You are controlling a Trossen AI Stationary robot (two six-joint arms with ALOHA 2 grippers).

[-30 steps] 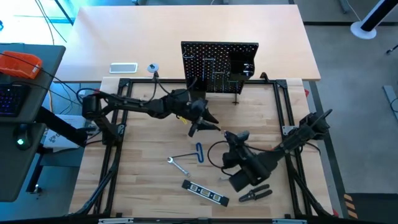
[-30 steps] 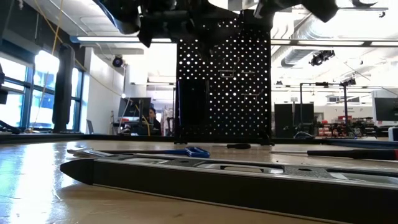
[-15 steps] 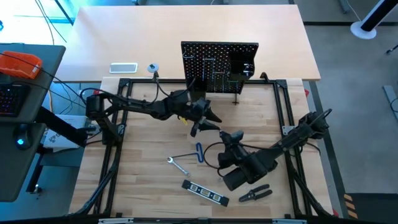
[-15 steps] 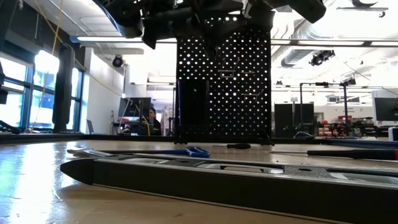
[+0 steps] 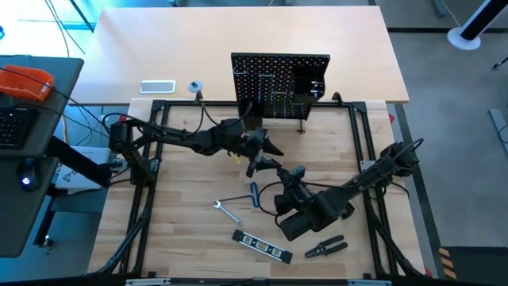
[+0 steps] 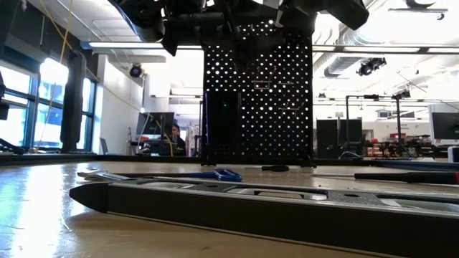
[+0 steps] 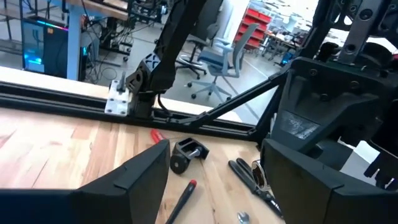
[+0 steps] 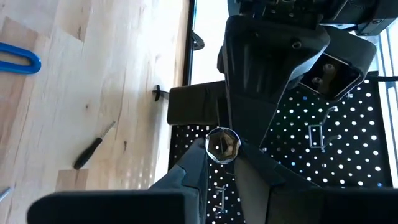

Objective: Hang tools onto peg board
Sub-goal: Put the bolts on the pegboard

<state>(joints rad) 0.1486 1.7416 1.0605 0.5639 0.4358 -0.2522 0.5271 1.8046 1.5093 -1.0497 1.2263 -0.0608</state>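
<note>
The peg board (image 5: 280, 83) stands upright at the table's far edge, with hooks and a black bin (image 5: 313, 79). In front of it, above mid-table, my left gripper (image 5: 266, 157) is open, with nothing between its fingers (image 7: 214, 149). Facing it, my right gripper (image 5: 292, 173) is shut on a silver wrench (image 8: 222, 144). On the table lie a blue-handled key (image 5: 254, 193), a second wrench (image 5: 228, 211), a black level (image 5: 262, 246), pliers (image 5: 325, 248), a clamp (image 7: 186, 154) and a screwdriver (image 7: 183, 199). My right gripper pinches the silver wrench between its two fingers, with the ring end (image 8: 222, 140) showing at the fingertips. The rest of the wrench is hidden by the fingers. The wrench is lifted clear of the table, close in front of my left gripper.
A black frame rail (image 5: 238, 105) runs around the work area. A white tray (image 5: 157, 86) and a small tape roll (image 5: 195, 86) sit on the far table left of the board. The level (image 6: 251, 208) lies near the front edge.
My right gripper has moved toward the table's left with the wrench, nearer to my left gripper, and has rolled at the wrist. My left gripper's fingers have opened wider.
</note>
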